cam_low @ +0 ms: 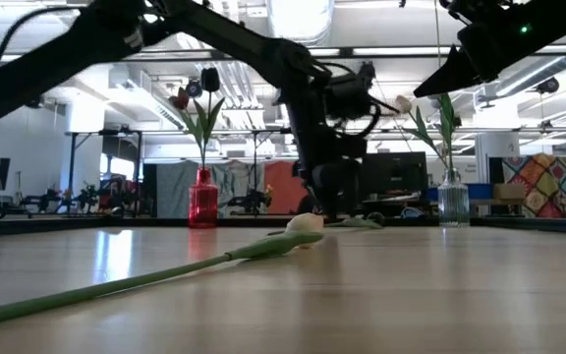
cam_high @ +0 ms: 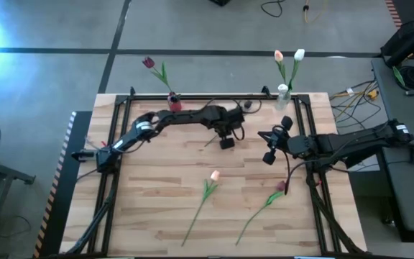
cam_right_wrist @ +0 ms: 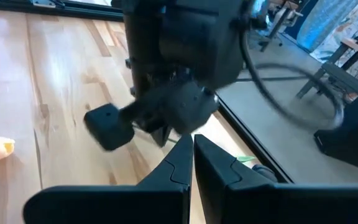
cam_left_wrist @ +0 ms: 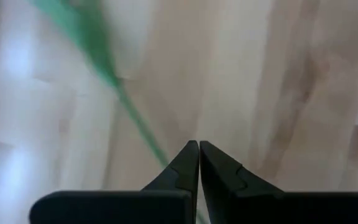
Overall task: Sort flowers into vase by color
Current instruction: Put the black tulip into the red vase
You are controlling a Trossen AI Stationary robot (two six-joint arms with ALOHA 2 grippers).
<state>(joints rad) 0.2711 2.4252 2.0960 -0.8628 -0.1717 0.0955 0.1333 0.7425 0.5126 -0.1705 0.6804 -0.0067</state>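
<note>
My left gripper (cam_high: pixel 226 142) is low over the table's middle, shut on nothing, above a thin green flower stem (cam_left_wrist: pixel 135 121); that flower's dark head shows just beyond the gripper. My right gripper (cam_high: pixel 270 155) hangs shut and clear of the table to its right, touching nothing. A peach tulip (cam_high: pixel 214 175) and a maroon tulip (cam_high: pixel 280 187) lie flat on the near half of the table. At the far edge a red vase (cam_high: pixel 173 103) holds a maroon tulip (cam_high: pixel 148 62), and a clear vase (cam_high: pixel 283 92) holds a peach and a white tulip (cam_high: pixel 299 55). My left gripper has its two fingertips shut above the stem, coming from above and pointing down, with the fingers across the stem. The stem runs away from the fingers close to the table; the gripper hides part of it. It is not lifted.
A black frame (cam_high: pixel 192 97) borders the table's far and side edges. Cables and dark equipment (cam_high: pixel 408 50) lie off the table to the right. Bare wood (cam_high: pixel 149 187) stretches left of the lying tulips.
</note>
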